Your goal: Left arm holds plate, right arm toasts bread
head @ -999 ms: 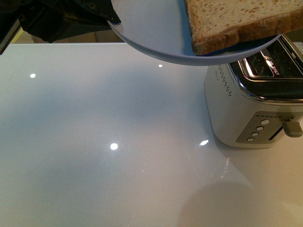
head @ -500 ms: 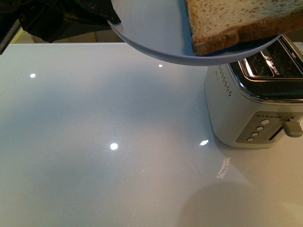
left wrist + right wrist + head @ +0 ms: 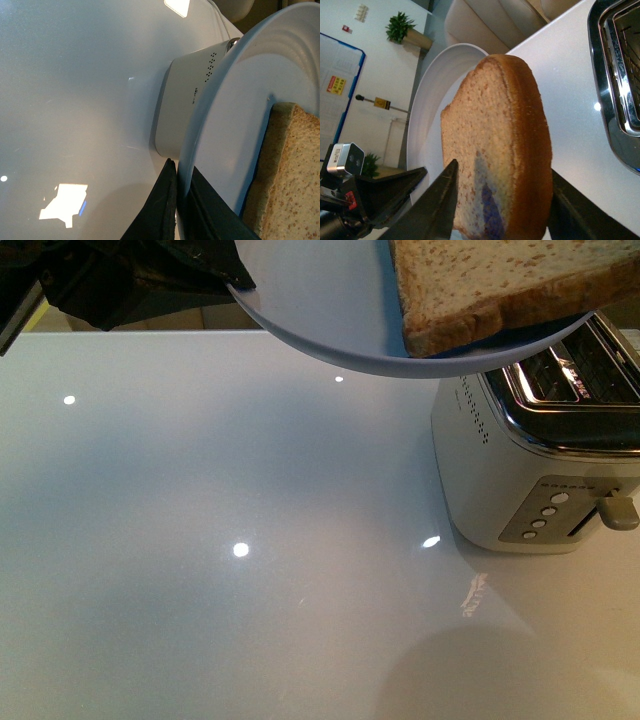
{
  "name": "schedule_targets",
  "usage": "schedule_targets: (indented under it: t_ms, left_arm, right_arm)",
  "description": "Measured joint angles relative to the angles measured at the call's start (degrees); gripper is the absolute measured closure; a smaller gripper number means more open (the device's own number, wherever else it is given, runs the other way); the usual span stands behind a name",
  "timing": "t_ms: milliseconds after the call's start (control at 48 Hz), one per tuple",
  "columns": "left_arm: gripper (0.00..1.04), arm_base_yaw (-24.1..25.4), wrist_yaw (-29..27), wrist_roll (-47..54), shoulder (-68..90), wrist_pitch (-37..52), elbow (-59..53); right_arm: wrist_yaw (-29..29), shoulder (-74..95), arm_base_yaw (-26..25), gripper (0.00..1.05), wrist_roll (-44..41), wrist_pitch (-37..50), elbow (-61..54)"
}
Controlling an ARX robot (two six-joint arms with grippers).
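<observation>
Pale blue-grey plate, upper right above the toaster, is clamped at its rim by the left gripper. The bread lies on it, flanked by the right gripper, grip unclear.

Pale blue-grey plate: round, shallow, low raised rim; held in the air, its rim clamped between the fingers of the glossy black left gripper. One slice of bread: wholemeal, light brown speckled crumb, darker crust, one end rounded. It rests on the plate's upper face, with the right gripper still closing around it.
</observation>
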Motion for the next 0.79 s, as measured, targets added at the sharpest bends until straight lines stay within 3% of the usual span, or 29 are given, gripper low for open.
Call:
schedule_targets:
  t_ms: [167, 271, 791]
  left_arm:
    - [1.02, 0.0, 0.0, -0.02, 0.0, 0.0, 0.0]
    - [1.02, 0.0, 0.02, -0.02, 0.0, 0.0, 0.0]
    - [1.02, 0.0, 0.02, -0.15, -0.02, 0.0, 0.0]
  right_arm:
    - [-1.05, 0.0, -0.17, 0.89, 0.7, -0.04, -0.31]
    - [-1.62, -0.42, -0.92, 1.02, 0.85, -0.33, -0.31]
    - [-1.53, -9.68, -7.06, 1.02, -2.6, -5.31, 10.27]
